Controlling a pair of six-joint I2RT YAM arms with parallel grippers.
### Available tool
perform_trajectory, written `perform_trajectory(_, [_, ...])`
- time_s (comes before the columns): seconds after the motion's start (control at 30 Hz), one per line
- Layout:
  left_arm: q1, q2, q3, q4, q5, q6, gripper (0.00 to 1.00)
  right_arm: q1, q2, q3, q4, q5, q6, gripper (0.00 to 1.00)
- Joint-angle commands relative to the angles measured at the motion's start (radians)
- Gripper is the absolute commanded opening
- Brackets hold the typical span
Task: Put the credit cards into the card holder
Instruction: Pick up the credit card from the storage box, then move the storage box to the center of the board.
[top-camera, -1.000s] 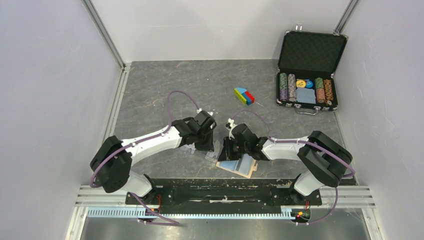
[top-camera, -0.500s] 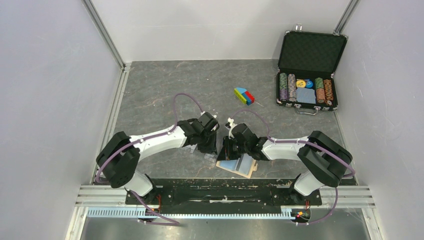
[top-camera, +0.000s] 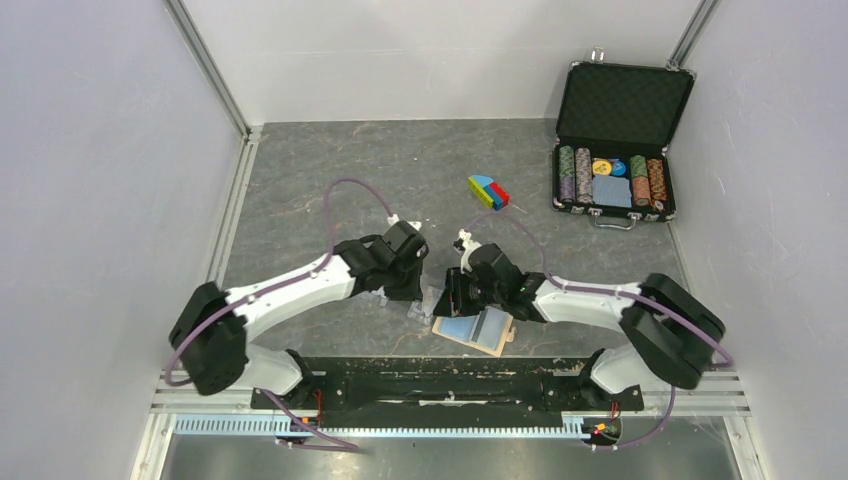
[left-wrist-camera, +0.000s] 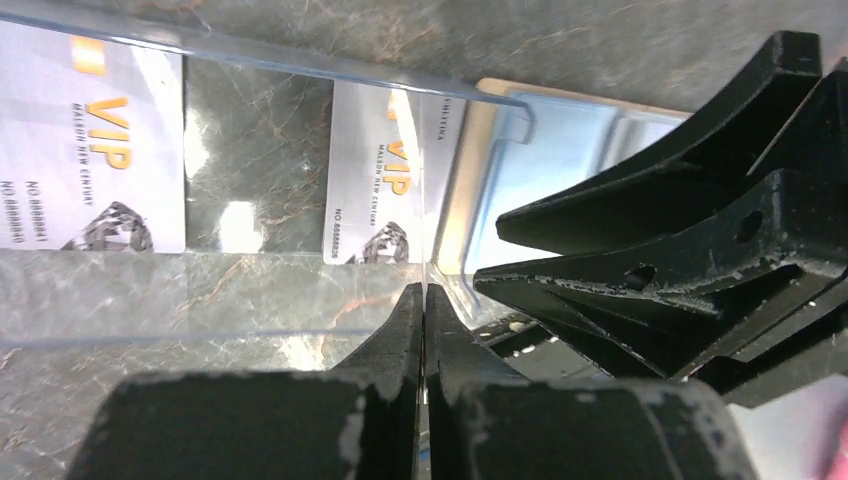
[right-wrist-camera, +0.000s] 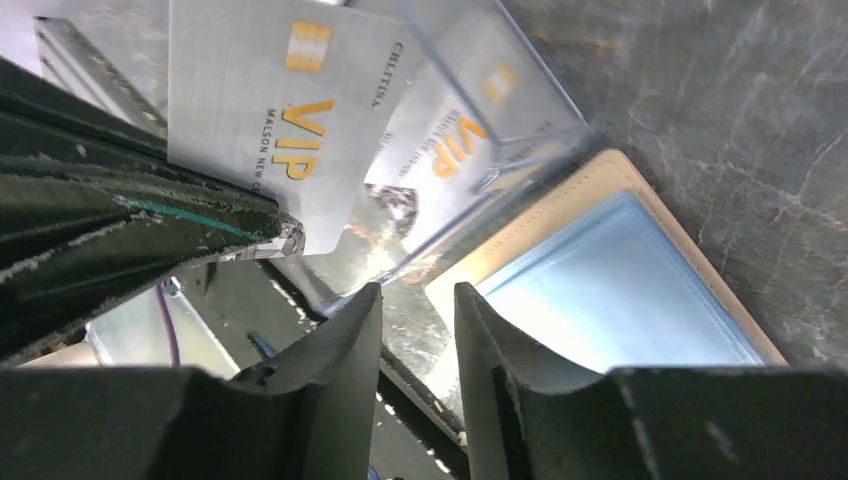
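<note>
On the grey table (top-camera: 300, 180), the card holder (top-camera: 478, 330) lies open midway along the near edge. The left gripper (left-wrist-camera: 423, 292), clamped on one credit card (right-wrist-camera: 260, 90), has drawn back slightly, so nothing is pocketed yet. The right gripper (right-wrist-camera: 418, 300) is narrowly parted.

A grey, marble-patterned tabletop (top-camera: 300, 170) sits inside plain white walls: a back wall (top-camera: 430, 50), a left wall (top-camera: 90, 200) and a right wall (top-camera: 770, 200). Silver metal posts (top-camera: 205, 65) rise at the back corners. A black rail (top-camera: 450, 385) runs along the near edge. The lighting is even and soft.
</note>
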Motion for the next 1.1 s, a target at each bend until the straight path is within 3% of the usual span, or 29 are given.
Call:
perform_trajectory(0.0, [-0.002,-0.166,0.06,-0.064,-0.092,0.011,0.02,-0.012,-0.156,0.046,-0.019,0.056,-0.032,0.4])
perform_trajectory(0.27, [0.0,-0.387,-0.047,0.066,0.082,-0.062,0.02,-0.141,-0.437,-0.077,0.028,-0.029,0.007,0.8])
perform_trajectory(0.43, [0.011,-0.551,-0.204,0.325,0.215,-0.166,0.02,-0.234,-0.545,-0.18,0.202,-0.186,0.091,0.89])
perform_trajectory(0.5, [0.02,-0.599,-0.254,0.416,0.254,-0.21,0.05,-0.238,-0.545,-0.191,0.267,-0.235,0.12,0.86])
perform_trajectory(0.63, [0.033,-0.632,-0.316,0.575,0.33,-0.273,0.09,-0.238,-0.52,-0.22,0.444,-0.326,0.206,0.71])
perform_trajectory(0.93, [0.035,-0.559,-0.341,0.698,0.411,-0.322,0.08,-0.216,-0.489,-0.236,0.617,-0.372,0.281,0.55])
perform_trajectory(1.0, [0.035,-0.553,-0.349,0.715,0.42,-0.332,0.08,-0.2,-0.466,-0.232,0.635,-0.371,0.293,0.47])
perform_trajectory(1.07, [0.035,-0.549,-0.364,0.742,0.43,-0.353,0.08,-0.177,-0.438,-0.226,0.667,-0.37,0.305,0.32])
